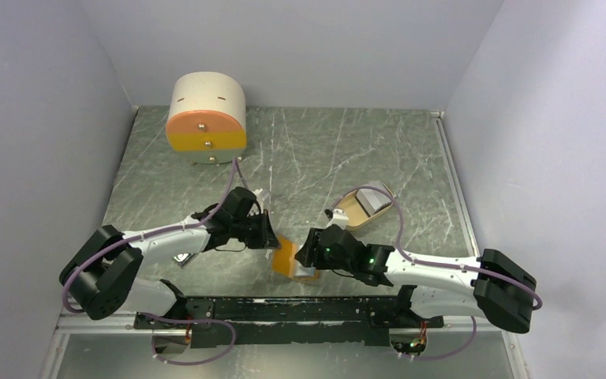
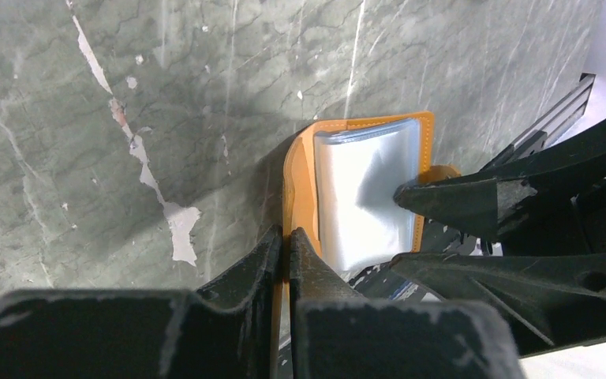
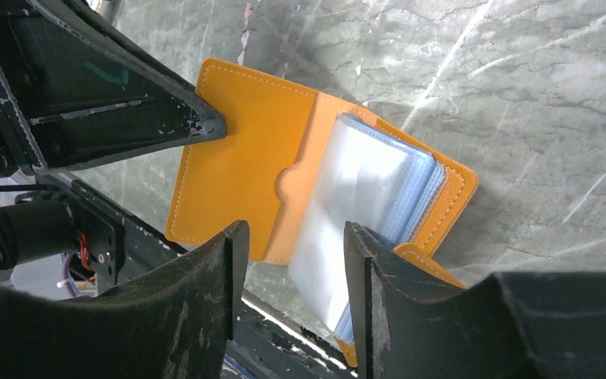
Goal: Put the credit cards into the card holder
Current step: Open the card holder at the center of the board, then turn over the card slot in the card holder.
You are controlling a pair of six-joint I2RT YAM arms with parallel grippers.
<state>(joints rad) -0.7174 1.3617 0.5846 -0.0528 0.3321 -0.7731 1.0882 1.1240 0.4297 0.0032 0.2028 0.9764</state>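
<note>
The orange card holder [image 1: 286, 257] lies open near the table's front middle, with its pale blue-clear sleeves [image 3: 363, 181] fanned up. My left gripper [image 2: 286, 237] is shut on the edge of the holder's orange cover [image 2: 300, 166]; it also shows in the top view [image 1: 272, 234]. My right gripper [image 3: 296, 229] is open and empty, and its jaws stand on either side of the near edge of the sleeves and the cover's tab [image 3: 237, 174]. It sits right of the holder in the top view [image 1: 306, 257]. A pale grey credit card [image 1: 374, 202] lies in the tan tray behind the right arm.
A tan oval tray [image 1: 353, 212] sits behind the right gripper. A round cream-and-orange drawer box [image 1: 206, 118] stands at the back left. A black rail [image 1: 284, 312] runs along the near edge. Pale walls close in the left, back and right sides.
</note>
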